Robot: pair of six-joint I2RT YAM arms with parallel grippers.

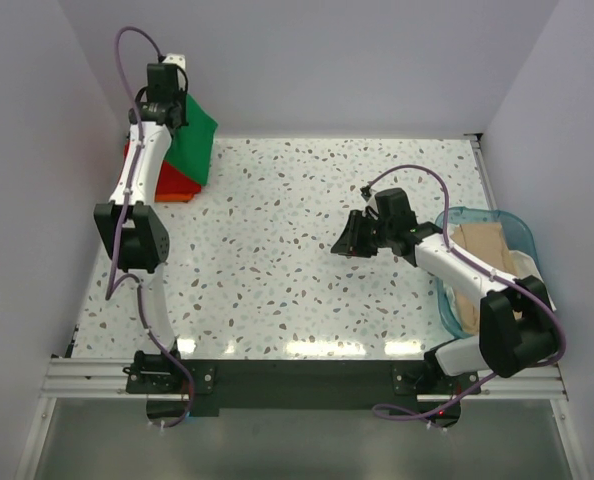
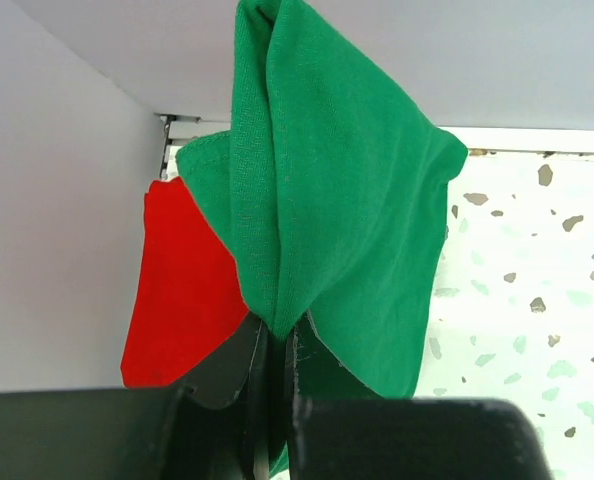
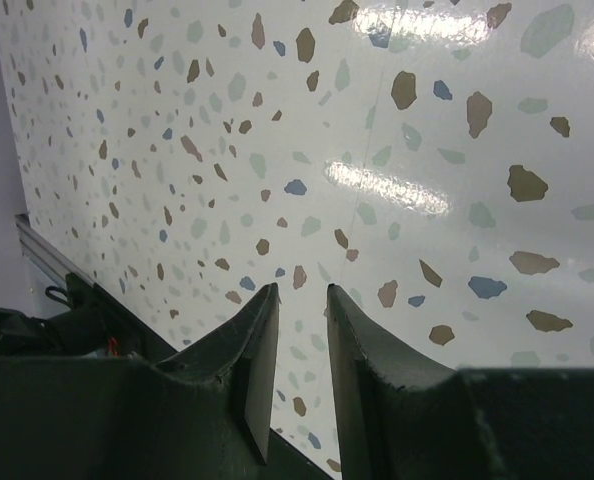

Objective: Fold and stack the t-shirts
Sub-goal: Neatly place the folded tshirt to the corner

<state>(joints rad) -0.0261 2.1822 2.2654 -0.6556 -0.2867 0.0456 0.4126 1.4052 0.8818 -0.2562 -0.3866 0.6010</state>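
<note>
Pinching a bunched fold of the green t-shirt (image 2: 327,200) in my left gripper (image 2: 272,335) — jaws pressed together on the cloth, which stands up from them in the left wrist view. From above, that arm is stretched to the far left corner of the table (image 1: 277,250), gripper raised, with the green cloth hanging down from it and spreading right.

Red t-shirt (image 2: 182,290) lies flat below and left of the green one, close to the left wall. Orange t-shirt (image 1: 177,197) shows only as a thin edge on the near side of the red one; I cannot tell how they are layered.

Right gripper (image 3: 299,300) — jaws parted by a narrow gap, nothing between them. It hangs over bare speckled table right of centre, pointing left and well apart from the far-left shirts.

Blue basket (image 1: 512,225) sits at the right edge of the table, beside my right arm. Beige t-shirt (image 1: 482,250) lies inside it, partly hidden by the arm. Something pale shows at the basket's near right side; too small to identify.
</note>
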